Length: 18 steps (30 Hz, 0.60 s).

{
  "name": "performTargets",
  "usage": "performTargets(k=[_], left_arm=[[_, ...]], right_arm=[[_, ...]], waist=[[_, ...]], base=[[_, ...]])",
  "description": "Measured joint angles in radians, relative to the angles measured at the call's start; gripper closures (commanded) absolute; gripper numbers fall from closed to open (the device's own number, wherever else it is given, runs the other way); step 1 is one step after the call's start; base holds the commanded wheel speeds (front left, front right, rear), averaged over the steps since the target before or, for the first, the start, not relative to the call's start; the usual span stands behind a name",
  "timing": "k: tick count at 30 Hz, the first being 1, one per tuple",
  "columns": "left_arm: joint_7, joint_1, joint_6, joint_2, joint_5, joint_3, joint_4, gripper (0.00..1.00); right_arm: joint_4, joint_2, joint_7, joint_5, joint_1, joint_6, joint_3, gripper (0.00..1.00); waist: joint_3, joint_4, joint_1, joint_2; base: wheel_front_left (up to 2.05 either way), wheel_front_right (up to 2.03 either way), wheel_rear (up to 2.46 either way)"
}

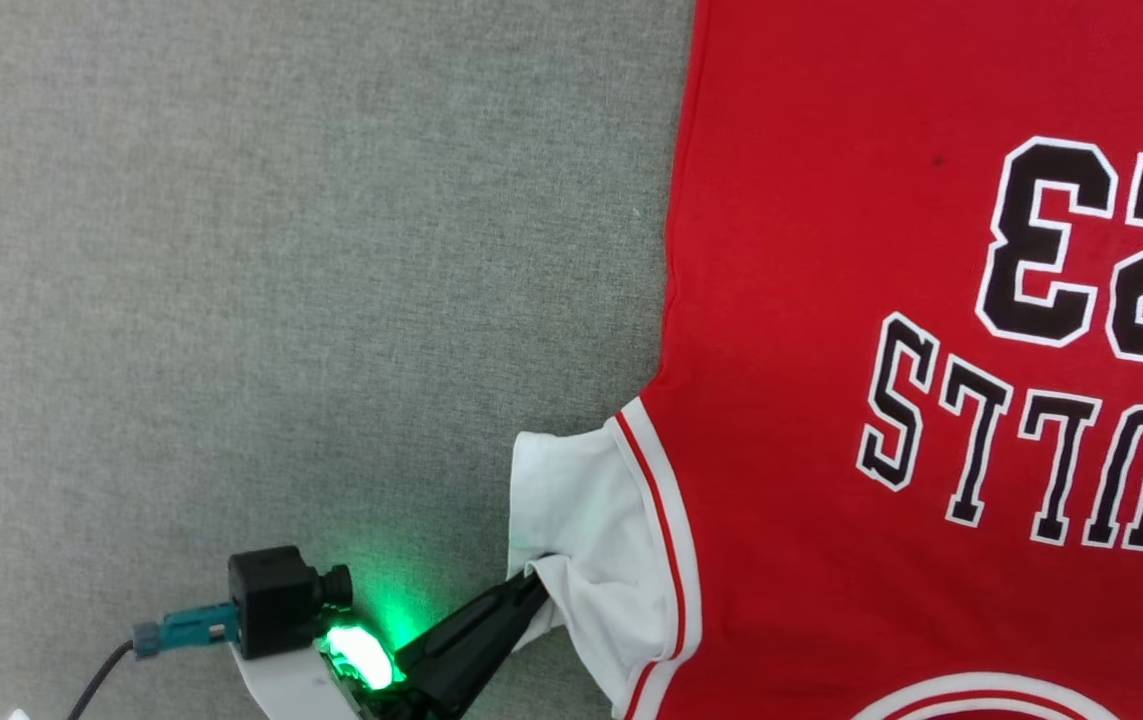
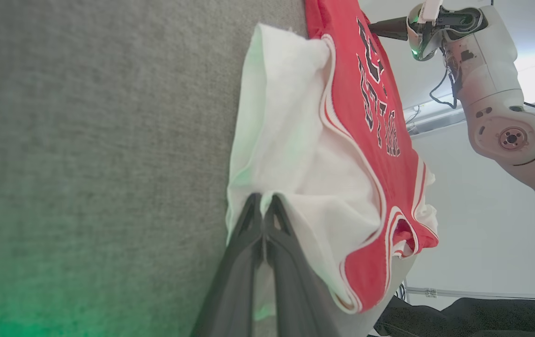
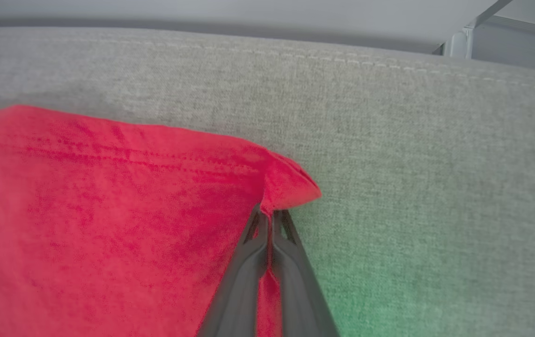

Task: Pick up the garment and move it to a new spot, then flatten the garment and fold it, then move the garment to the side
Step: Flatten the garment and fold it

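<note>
Garment point(image 1: 811, 300) first: where is it?

Spread print-up on the grey fabric surface point(image 1: 281, 250). The print is upside down to the head camera, and the 23 and the lettering are cut off by the frame's right edge.

How does the left arm sit?

Low at the bottom of the head view. The left gripper point(image 1: 537, 588) slants up and right, its 2 fingers pressed together on the edge of the white sleeve point(image 1: 581, 500), which bunches around the tips.

And the right one?

The right gripper point(image 3: 267, 214) is pinched on a red hem corner point(image 3: 290, 187), with fabric caught between the fingers. In the left wrist view, the pale right arm point(image 2: 496, 93) reaches in from beyond the shirt.

The room?

A stitched seam point(image 3: 295, 54) runs along the surface's far edge, with a pale wall point(image 2: 473, 234) behind. Green light tints the cloth near both wrists.

Anything unclear?

A dark shape point(image 2: 459, 318) at the left wrist view's bottom edge. I cannot tell what it is.
</note>
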Motion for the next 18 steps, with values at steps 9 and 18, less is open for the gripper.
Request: performTargets(k=[9, 18], left_arm=[[-0.025, -0.011, 0.001, 0.003, -0.022, -0.011, 0.044, 1.00], [-0.033, -0.010, 0.001, 0.030, -0.029, 0.009, 0.074, 1.00]], right_arm=[[-0.109, -0.069, -0.069, 0.152, 0.175, 0.000, 0.050, 1.00], [-0.339, -0.214, -0.103, 0.381, 0.532, 0.000, 0.022, 1.00]], waist=[[-0.072, -0.028, 0.0000, 0.0000], [-0.173, -0.075, 0.0000, 0.0000]], base=[[0.00, 0.00, 0.00], [0.00, 0.00, 0.00]])
